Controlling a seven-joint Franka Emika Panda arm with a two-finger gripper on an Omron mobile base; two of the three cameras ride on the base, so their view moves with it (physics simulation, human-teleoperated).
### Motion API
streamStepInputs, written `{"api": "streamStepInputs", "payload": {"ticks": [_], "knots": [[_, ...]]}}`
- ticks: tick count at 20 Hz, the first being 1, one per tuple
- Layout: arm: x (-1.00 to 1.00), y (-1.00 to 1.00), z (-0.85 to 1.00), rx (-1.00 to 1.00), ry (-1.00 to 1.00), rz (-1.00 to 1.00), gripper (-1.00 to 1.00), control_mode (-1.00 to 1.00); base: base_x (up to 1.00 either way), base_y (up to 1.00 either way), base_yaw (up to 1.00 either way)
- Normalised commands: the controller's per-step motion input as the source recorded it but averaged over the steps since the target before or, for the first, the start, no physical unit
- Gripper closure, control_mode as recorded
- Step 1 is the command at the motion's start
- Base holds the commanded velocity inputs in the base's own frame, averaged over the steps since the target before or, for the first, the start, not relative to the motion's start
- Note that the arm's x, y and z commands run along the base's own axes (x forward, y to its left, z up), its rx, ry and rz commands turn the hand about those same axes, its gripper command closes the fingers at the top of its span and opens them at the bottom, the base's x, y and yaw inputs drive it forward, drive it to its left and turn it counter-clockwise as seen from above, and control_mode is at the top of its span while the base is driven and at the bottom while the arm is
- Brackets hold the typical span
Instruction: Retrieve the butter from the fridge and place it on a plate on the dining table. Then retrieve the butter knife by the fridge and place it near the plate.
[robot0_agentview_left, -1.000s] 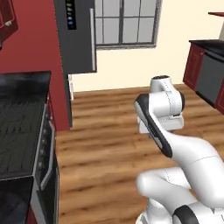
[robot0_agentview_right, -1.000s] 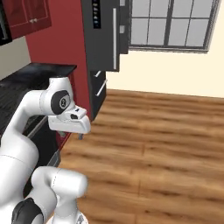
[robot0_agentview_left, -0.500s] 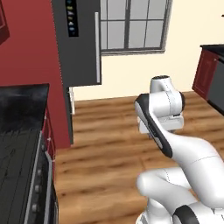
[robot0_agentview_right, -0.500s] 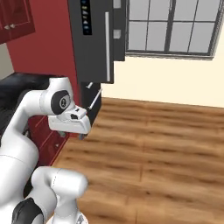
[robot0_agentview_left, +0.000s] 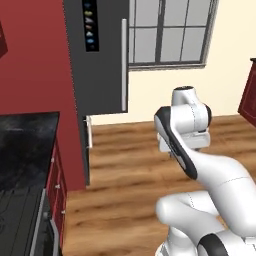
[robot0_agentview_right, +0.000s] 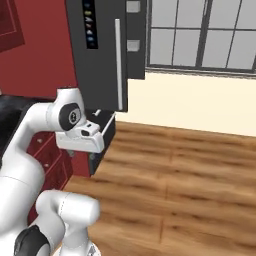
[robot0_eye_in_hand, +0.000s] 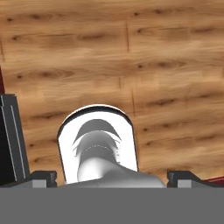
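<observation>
Lower centre of the hand view: the gripper (robot0_eye_in_hand: 112, 177) points down at the wooden floor (robot0_eye_in_hand: 131, 65), its 2 dark fingertips (robot0_eye_in_hand: 43, 177) standing at the far left and far right of the frame bottom, fully spread and with nothing between them. In the right base view the arm is folded, with the hand tucked at centre left beside the robot's shoulder; in the left base view the hand sits at centre right.

Left edge, middle distance: a black-topped counter (robot0_agentview_left: 25, 145) with red drawer fronts lies along the lower left of the left base view.

Upper left to upper centre, farther: the fridge (robot0_agentview_left: 102, 60), dark grey, with a long white bar handle (robot0_agentview_left: 123, 65) and a black panel of icons (robot0_agentview_left: 90, 25). Its doors stand open. Behind it, a window (robot0_agentview_left: 170, 32) in a cream wall.

The butter is presumably inside the fridge and cannot be seen; plate, dining table and butter knife cannot be made out here.

Step in hand, as judged: approach to the fridge. To do it well, the base should stop square to the opening, clear of the open doors, and the hand should be raised toward the shelves inside with the jaws kept wide, so they can straddle the butter.
</observation>
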Motion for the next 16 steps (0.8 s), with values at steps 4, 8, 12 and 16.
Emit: {"api": "streamStepInputs", "payload": {"ticks": [4,8,12,16], "knots": [[0.0,0.0,0.0,0.0,0.0,0.0,-1.0,1.0,0.38,0.43,0.17],[0.0,0.0,0.0,0.0,0.0,0.0,-1.0,1.0,0.34,0.28,0.27],[0.0,0.0,0.0,0.0,0.0,0.0,-1.0,1.0,0.27,-0.01,0.42],[0.0,0.0,0.0,0.0,0.0,0.0,-1.0,1.0,0.27,-0.03,0.52]]}}
